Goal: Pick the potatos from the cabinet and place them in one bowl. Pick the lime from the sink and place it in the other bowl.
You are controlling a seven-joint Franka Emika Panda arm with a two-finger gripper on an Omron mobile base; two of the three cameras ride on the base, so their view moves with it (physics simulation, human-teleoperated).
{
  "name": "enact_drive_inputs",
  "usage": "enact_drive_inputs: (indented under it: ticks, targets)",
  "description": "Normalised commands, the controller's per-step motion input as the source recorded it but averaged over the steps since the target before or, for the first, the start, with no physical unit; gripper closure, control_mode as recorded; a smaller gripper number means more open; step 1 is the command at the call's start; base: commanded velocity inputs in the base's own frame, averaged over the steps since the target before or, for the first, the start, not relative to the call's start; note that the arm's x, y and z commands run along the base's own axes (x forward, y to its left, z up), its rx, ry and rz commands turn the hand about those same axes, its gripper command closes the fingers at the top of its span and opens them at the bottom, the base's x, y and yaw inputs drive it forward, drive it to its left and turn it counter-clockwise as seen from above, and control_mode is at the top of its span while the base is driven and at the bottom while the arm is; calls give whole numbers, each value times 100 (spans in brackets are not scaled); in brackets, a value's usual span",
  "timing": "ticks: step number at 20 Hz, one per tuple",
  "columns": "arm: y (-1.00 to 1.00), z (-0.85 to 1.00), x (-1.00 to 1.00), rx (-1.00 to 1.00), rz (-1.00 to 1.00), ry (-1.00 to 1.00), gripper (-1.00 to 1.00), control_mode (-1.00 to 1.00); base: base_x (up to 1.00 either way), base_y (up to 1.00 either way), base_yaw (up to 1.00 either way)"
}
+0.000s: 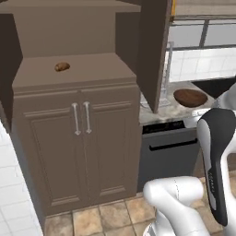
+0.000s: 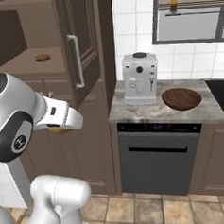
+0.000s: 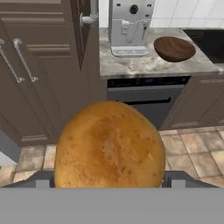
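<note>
Hiding the pincer's tips, a held potato [image 3: 109, 146] fills the foreground.

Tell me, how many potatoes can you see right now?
2. One potato lies on the shelf of the open cabinet. The other potato is held in the gripper, low in front of the cabinet doors. More may be hidden.
</note>
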Motion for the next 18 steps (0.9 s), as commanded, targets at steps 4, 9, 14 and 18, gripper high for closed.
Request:
enact_drive_inputs:
  ticks: [4,9,14,18]
  targets:
    - [0,0,0,0,0,0,100,100,0,-66,0]
    - [0,0,0,0,0,0,100,100,0,-66,0]
    - [0,0,0,0,0,0,100,100,0,-65,0]
    - [0,0,0,0,0,0,100,100,11,-58,0]
